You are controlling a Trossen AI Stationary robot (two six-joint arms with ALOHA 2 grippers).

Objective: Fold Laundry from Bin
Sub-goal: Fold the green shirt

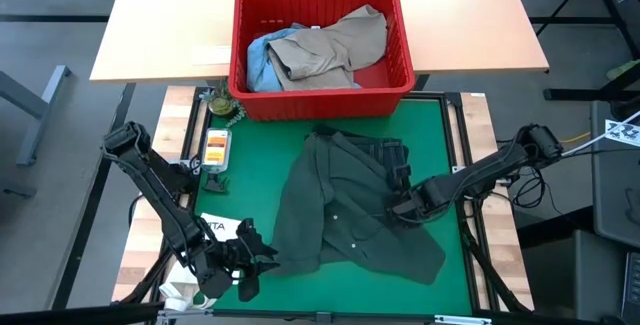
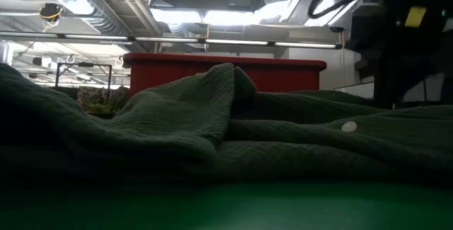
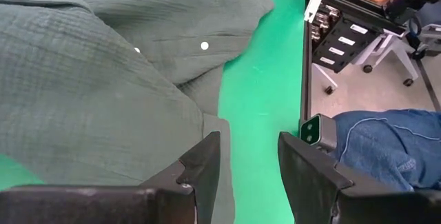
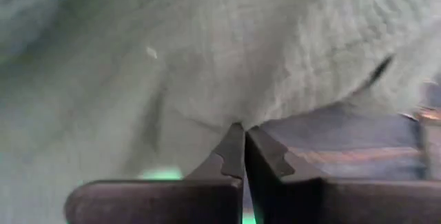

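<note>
High view shows the dark green shirt spread crumpled on the green mat, near the red bin, where the khaki garment and the blue jeans wait. The right gripper pinches the shirt's right edge, fingers fully together. The left gripper hovers at the near left hem, fingers half apart. I think it must first close on the hem, then both lift evenly.

The right gripper has its 2 dark fingers closed together, tips pinching a fold of the dark green shirt. Darker cloth lies beside the tips.
</note>
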